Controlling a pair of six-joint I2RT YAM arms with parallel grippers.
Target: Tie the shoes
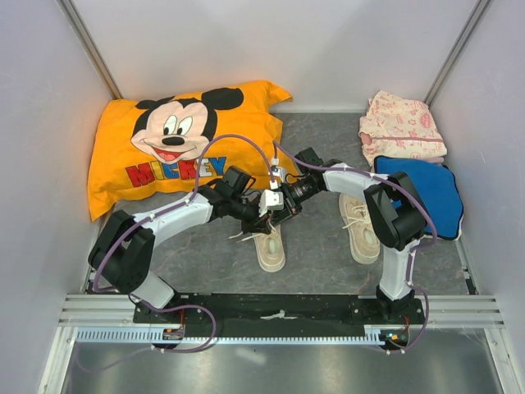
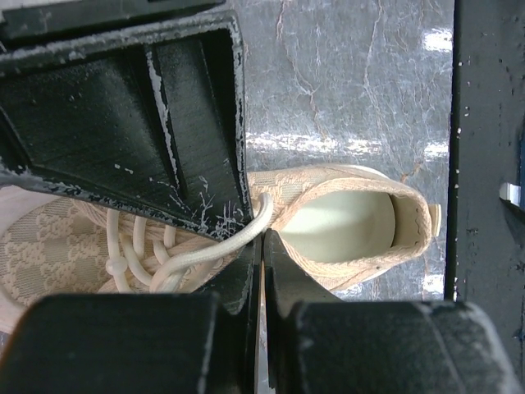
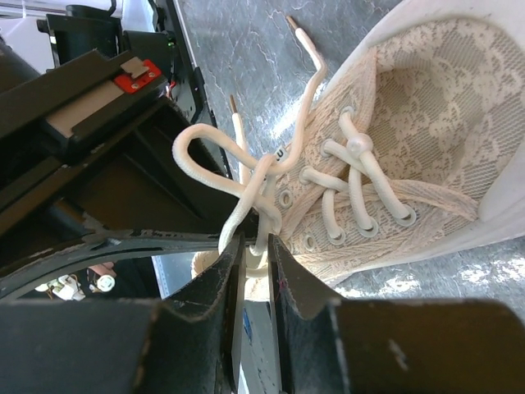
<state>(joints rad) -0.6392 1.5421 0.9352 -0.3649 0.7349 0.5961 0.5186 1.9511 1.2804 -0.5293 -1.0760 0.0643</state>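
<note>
From above, my left gripper and right gripper meet over one shoe near the middle of the table. The second shoe lies toward the right edge.

My left wrist view shows my left gripper shut tight on the white lace beside the shoe's opening.

In my right wrist view, lace strands run into the narrow gap of my right gripper. I cannot tell whether it pinches them.
</note>
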